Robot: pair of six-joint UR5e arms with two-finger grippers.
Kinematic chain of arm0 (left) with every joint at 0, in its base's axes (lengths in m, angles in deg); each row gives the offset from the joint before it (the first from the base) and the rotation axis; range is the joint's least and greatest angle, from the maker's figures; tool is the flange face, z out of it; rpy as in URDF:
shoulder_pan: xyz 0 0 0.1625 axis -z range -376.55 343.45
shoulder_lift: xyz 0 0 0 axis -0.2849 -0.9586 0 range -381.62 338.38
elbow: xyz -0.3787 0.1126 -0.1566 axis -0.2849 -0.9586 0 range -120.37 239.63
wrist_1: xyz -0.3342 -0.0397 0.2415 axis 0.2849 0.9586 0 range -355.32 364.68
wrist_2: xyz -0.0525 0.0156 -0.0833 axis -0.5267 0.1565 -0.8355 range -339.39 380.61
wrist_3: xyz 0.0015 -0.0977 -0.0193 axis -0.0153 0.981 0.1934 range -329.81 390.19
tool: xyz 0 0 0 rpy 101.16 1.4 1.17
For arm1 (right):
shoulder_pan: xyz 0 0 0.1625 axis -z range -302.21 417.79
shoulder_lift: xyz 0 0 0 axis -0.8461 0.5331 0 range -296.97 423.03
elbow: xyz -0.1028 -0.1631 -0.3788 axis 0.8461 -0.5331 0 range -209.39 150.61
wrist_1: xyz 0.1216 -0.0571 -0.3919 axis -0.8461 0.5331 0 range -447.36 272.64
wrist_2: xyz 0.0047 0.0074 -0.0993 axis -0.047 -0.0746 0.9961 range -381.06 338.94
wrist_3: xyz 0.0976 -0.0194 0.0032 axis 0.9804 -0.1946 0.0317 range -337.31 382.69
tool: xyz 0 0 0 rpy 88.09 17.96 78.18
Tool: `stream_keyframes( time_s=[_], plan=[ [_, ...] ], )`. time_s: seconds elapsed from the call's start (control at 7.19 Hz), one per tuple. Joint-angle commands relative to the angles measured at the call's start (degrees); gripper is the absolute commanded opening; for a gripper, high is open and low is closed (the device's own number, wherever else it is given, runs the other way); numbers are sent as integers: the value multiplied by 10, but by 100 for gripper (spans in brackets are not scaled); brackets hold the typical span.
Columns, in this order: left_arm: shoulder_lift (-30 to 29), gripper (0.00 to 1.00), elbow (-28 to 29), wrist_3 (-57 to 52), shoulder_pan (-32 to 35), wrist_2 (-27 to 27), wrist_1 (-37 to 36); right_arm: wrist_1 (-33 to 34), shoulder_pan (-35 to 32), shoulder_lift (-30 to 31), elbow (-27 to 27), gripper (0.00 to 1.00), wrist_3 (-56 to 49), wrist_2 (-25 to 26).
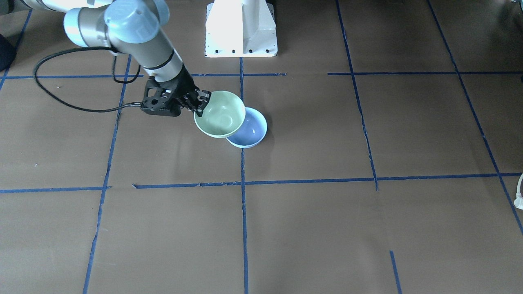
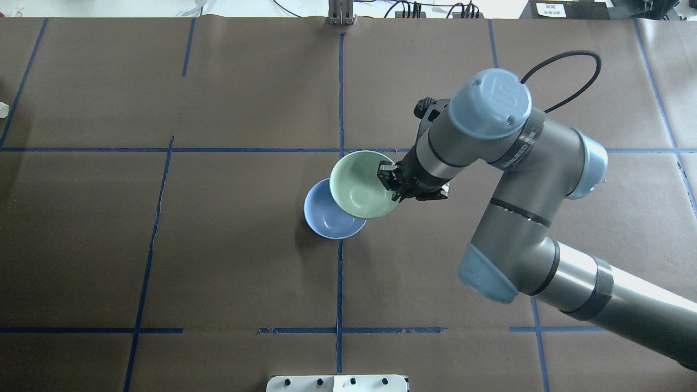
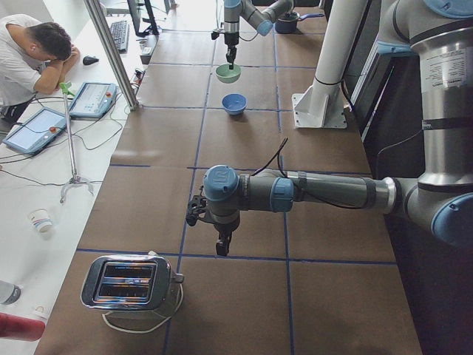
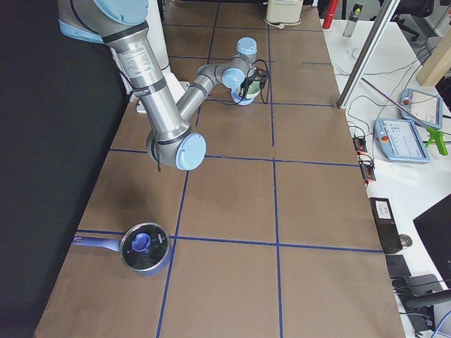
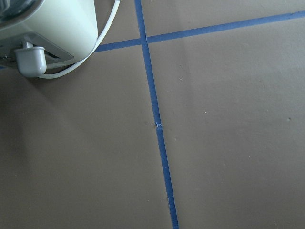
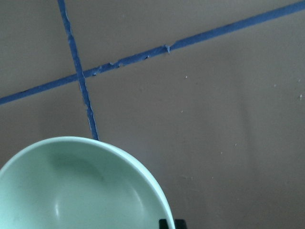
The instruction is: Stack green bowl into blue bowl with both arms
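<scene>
My right gripper (image 1: 203,103) is shut on the rim of the pale green bowl (image 1: 220,114) and holds it slightly tilted above the table. The green bowl (image 2: 359,185) overlaps the edge of the light blue bowl (image 2: 324,220), which sits on the brown table on the centre tape line. The right wrist view shows the green bowl's inside (image 6: 81,191) with bare table beyond it. The blue bowl (image 1: 251,132) is partly hidden under the green one. My left gripper (image 3: 221,248) hangs low over the table near a toaster; I cannot tell if it is open or shut.
A chrome toaster (image 3: 129,285) with a white cord stands at the table's left end and also shows in the left wrist view (image 5: 47,28). A lidded blue pot (image 4: 144,246) sits at the right end. The white pedestal (image 1: 241,28) stands behind the bowls. A person (image 3: 29,59) sits beside the table.
</scene>
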Motion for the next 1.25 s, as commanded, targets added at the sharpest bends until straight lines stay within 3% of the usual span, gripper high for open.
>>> stream_keyframes(
  time_s=[0.0,0.14,0.42,0.7,0.83,0.97,1.11],
  plan=[
    [0,100,-1,0,0,0,-1,9,51,-50,-52,5,92,71],
    [0,100,-1,0,0,-1,-1,7,67,-57,-72,19,111,89],
    [0,100,-1,0,0,-1,-1,1,74,-57,-82,18,118,100],
    [0,100,-1,0,0,-1,-1,-46,74,-55,-105,19,122,100],
    [0,100,-1,1,0,-1,-1,-45,72,-53,-99,64,116,100],
    [0,100,0,1,-1,-1,-1,-40,62,-51,-86,100,106,94],
    [-1,100,0,1,-1,-1,-1,-19,49,-44,-61,100,85,75]
  ],
)
